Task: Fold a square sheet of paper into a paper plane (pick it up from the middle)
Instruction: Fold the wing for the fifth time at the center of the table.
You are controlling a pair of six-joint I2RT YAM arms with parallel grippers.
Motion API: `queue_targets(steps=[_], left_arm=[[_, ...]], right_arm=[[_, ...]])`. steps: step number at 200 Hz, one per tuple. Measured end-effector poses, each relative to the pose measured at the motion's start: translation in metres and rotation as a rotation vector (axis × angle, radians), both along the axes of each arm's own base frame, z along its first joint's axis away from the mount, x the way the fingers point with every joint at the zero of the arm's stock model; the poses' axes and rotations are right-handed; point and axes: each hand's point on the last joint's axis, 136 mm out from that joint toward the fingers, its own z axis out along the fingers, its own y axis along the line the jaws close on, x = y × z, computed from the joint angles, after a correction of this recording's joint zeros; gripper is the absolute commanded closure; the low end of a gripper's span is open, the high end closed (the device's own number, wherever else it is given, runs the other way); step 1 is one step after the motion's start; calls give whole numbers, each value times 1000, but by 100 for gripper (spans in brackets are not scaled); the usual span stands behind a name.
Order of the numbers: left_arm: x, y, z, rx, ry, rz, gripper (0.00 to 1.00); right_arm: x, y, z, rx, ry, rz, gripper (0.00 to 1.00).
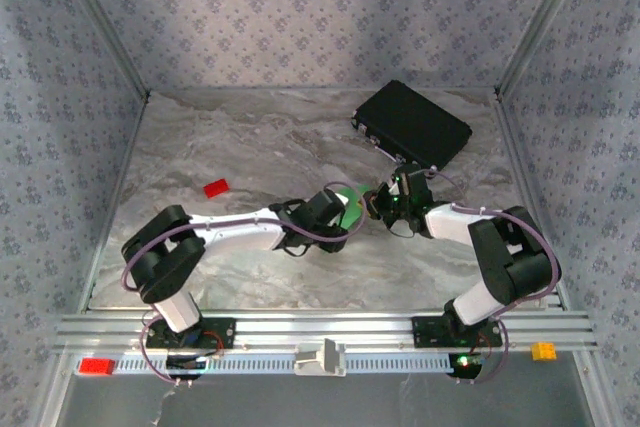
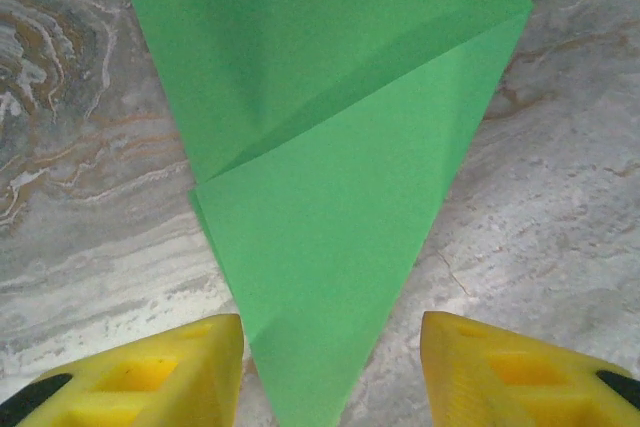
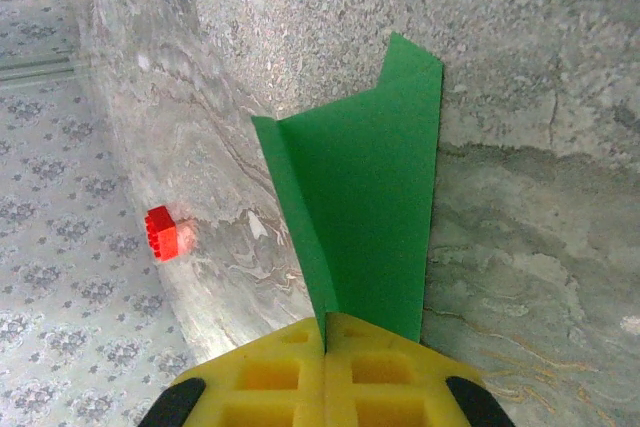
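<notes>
The creased green sheet of paper (image 3: 365,217) sits mid-table between both arms. The right gripper (image 3: 325,332) is pressed together, pinching its edge, I'd guess to steady it. The left gripper (image 2: 330,347) is spread, fingers (image 2: 160,372) flanking the pointed tip, probably lining up a fold.

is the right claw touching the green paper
Touching. In the right wrist view the right claw is shut tight, and the paper comes straight out of the seam where its two yellow halves meet.
</notes>
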Motion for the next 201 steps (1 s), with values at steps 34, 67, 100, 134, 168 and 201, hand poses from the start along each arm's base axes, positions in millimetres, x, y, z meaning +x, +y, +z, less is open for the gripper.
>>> queue_targets(steps=[34,67,100,134,168,201], left_arm=[[0,-10,-5,49,-42,-28,57],[-1,-12,-14,101,-61,-33,63],[2,-9,-16,140,-80,-22,66],[3,-9,-15,154,-102,-17,75],[2,-6,-17,176,-105,-16,74],[3,-4,-17,183,-109,-12,74]], right_arm=[[0,0,0,-1,2,-4,100],[0,-1,-1,-2,4,-5,100],[1,-1,-1,-3,9,-14,100],[0,-2,-3,-3,20,-18,100],[-1,-2,-4,-4,29,-20,100],[-2,-2,-4,-5,31,-20,100]])
